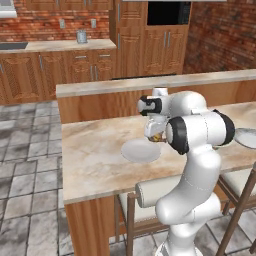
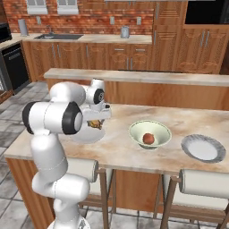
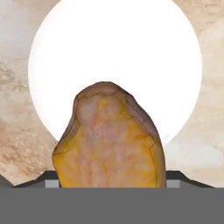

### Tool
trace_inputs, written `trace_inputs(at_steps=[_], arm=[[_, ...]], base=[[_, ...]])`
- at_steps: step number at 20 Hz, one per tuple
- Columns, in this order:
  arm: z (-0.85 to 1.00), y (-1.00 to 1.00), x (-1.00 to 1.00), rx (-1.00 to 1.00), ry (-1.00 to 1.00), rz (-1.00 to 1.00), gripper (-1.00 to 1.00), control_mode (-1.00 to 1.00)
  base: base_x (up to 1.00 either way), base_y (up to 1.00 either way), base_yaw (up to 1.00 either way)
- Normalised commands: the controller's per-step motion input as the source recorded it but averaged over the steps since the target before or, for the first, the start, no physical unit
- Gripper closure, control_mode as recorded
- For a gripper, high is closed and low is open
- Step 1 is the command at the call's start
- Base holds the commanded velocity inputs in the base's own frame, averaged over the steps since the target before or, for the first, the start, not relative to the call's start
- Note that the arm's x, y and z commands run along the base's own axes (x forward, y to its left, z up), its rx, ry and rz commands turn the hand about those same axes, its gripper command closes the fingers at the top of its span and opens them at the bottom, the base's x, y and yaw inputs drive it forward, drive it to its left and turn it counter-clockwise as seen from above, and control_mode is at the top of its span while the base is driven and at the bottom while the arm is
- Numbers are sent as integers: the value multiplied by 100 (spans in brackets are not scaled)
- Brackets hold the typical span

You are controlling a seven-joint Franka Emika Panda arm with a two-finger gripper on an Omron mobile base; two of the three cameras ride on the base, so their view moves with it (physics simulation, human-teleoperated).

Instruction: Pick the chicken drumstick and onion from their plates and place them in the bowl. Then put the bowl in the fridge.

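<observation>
Right base view showed the long marble counter (image 2: 134, 154) running across the middle of the frame, with the white arm rising at lower left and bending over its left part. Along it sat three round pieces: a light-grey plate (image 2: 85, 136) partly hidden behind the arm at centre left, the bowl (image 2: 150, 134) at centre, and a second plate (image 2: 203, 148) at right, bare. The onion (image 2: 148, 138) already lay in the bowl, so that half of the loading looked done.

The chicken drumstick (image 3: 109, 140) filled the lower middle of the hand view, hanging above the white disc of the plate with the plate showing clear around it, so it seemed lifted off. The gripper (image 2: 95, 124) was clamped on it: the jaws stood wide, but the meat sat between them, and in the left base view a golden speck (image 1: 157, 137) showed just under the hand, above the plate (image 1: 141, 151).

Left to do, by my reading: carry the drumstick right to the bowl, drop it in, then take the bowl to the fridge.

Little stood in the way; the counter between plate and bowl was bare. Padded stools (image 2: 203, 183) stood tucked under the near edge, and a raised ledge (image 2: 134, 77) ran behind the counter, neither in the path.
</observation>
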Motion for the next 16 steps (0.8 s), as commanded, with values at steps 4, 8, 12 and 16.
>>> trace_inputs(at_steps=[4, 8, 12, 16], arm=[[41, -56, -2, 0, 3, 0, 100, -100], [35, -65, 0, 0, 3, 0, 100, -100], [28, -69, 0, 0, 3, -4, 100, -100], [20, -73, -1, 0, 1, -8, 100, -100]], base=[[0, 0, 0], [0, 0, 0], [0, 0, 0], [0, 0, 0]])
